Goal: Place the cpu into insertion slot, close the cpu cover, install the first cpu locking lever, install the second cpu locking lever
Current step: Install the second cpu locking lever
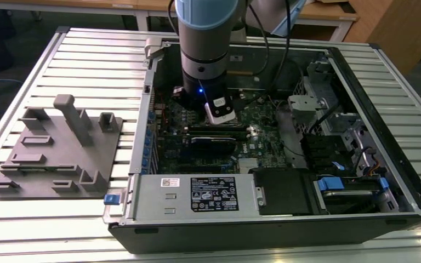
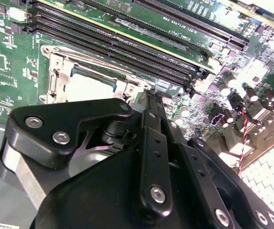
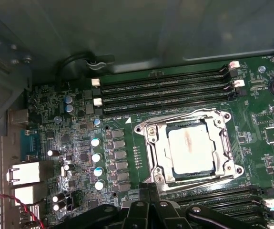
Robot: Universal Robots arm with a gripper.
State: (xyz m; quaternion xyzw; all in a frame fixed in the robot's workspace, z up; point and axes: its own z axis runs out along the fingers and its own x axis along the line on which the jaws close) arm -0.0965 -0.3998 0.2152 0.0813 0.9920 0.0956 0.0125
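Note:
The cpu (image 3: 191,150), with its dull silver top, lies flat in the insertion slot (image 3: 194,172) on the green board. The silvery cpu cover (image 3: 152,143) is down over it, framing the chip in its window. A thin wire lever (image 3: 179,118) runs along the cover's side nearest the memory slots. My gripper (image 3: 148,188) is shut, its black fingertips together just off one corner of the socket. In the second wrist view the gripper (image 2: 151,98) points at the cover (image 2: 60,71) and the cpu (image 2: 86,86). Nothing shows between the fingers.
In the exterior view my arm (image 1: 203,55) reaches down into the open computer case (image 1: 269,224). A power supply box (image 1: 210,194) sits at the near side, drive bays (image 1: 342,164) on the exterior view's right. A grey fixture (image 1: 57,148) lies on the slatted table. Long memory slots (image 3: 165,90) flank the socket.

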